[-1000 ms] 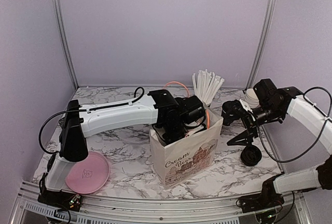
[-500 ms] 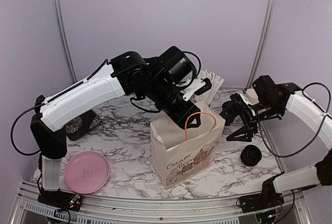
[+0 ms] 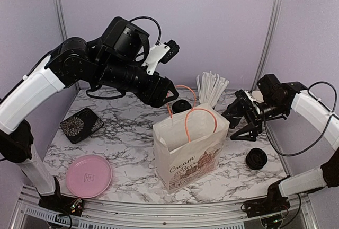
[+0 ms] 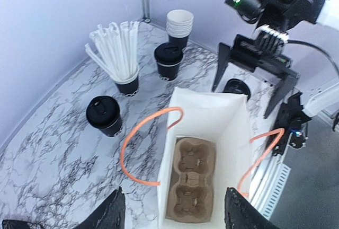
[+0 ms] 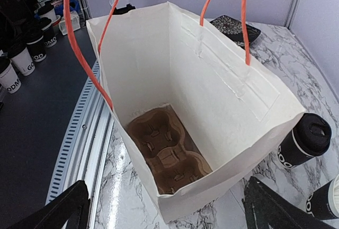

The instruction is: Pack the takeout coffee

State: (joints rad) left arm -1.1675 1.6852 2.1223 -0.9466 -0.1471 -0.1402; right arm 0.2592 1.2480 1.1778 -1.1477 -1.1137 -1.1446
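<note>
A white paper bag (image 3: 193,152) with orange handles stands open mid-table, and a brown cup carrier (image 4: 193,178) lies empty at its bottom. The carrier also shows in the right wrist view (image 5: 167,157). One lidded black coffee cup (image 3: 181,106) stands just behind the bag, and it shows in both wrist views (image 4: 104,115) (image 5: 306,141). A second (image 3: 256,158) stands right of the bag. A third (image 4: 168,59) stands by the cup stack. My left gripper (image 3: 168,95) (image 4: 175,216) hangs open and empty high above the bag. My right gripper (image 3: 237,125) (image 5: 172,210) is open and empty beside the bag's right side.
A black cup of white straws (image 3: 211,88) and a nested stack of cups (image 4: 180,25) stand at the back right. A pink plate (image 3: 89,176) and a black patterned box (image 3: 80,124) lie at the left. A metal rail (image 3: 159,213) runs along the front edge.
My left gripper has lifted out of the bag and drawn up and back to the left, empty. The carrier stays in the bag. The right gripper has barely moved.
</note>
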